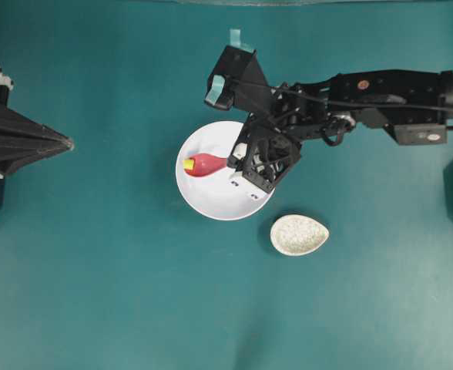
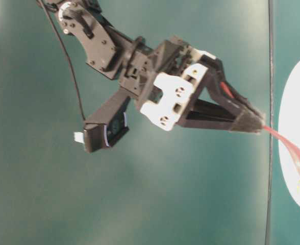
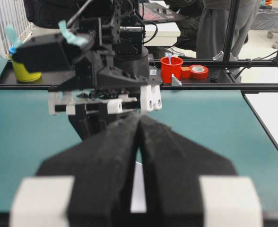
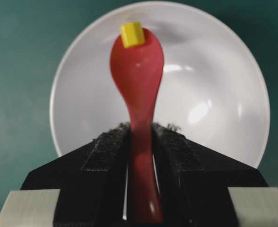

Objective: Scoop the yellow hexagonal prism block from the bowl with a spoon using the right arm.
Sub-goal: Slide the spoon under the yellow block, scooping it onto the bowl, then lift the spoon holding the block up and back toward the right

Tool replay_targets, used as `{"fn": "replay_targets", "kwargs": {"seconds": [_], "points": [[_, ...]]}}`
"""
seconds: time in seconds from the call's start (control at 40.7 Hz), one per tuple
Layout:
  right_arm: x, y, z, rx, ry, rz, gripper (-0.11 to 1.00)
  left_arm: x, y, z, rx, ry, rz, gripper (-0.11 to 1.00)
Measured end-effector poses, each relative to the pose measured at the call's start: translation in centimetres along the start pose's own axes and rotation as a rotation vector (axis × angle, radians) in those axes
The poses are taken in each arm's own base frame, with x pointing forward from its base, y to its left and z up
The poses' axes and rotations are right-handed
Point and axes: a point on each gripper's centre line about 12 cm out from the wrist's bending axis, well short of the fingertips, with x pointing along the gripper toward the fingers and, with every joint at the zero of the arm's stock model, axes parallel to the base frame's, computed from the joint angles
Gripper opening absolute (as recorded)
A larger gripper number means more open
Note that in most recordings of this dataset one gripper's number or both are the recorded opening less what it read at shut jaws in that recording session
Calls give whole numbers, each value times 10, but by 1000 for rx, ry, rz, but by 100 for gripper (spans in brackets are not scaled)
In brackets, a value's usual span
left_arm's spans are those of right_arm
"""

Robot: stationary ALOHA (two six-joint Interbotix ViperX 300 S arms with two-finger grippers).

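Right arm (image 1: 380, 96) jaws pinching handle of glossy pink-red soup spoon (image 4: 138, 94); tiny bright yellow block (image 4: 132, 34) at scoop tip, inside large white glossy bowl (image 4: 214, 71). Left gripper (image 3: 139, 142) jaws pressed together.

Overhead looks straight down; right wrist view, close, shares the bowl (image 1: 211, 196).

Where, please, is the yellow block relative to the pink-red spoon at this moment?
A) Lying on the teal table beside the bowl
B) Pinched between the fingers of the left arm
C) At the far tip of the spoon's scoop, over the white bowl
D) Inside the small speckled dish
C: in the right wrist view the yellow block sits at the far tip of the spoon, with the white bowl beneath.
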Motion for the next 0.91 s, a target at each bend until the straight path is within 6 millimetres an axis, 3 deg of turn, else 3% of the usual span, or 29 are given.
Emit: {"fn": "replay_targets", "kwargs": {"seconds": [0.492, 0.91], "points": [[-30, -5, -3, -37, -177, 25, 22, 0, 0, 0, 0, 0, -2, 0], [-97, 1, -36, -150, -564, 152, 22, 0, 0, 0, 0, 3, -2, 0]]}}
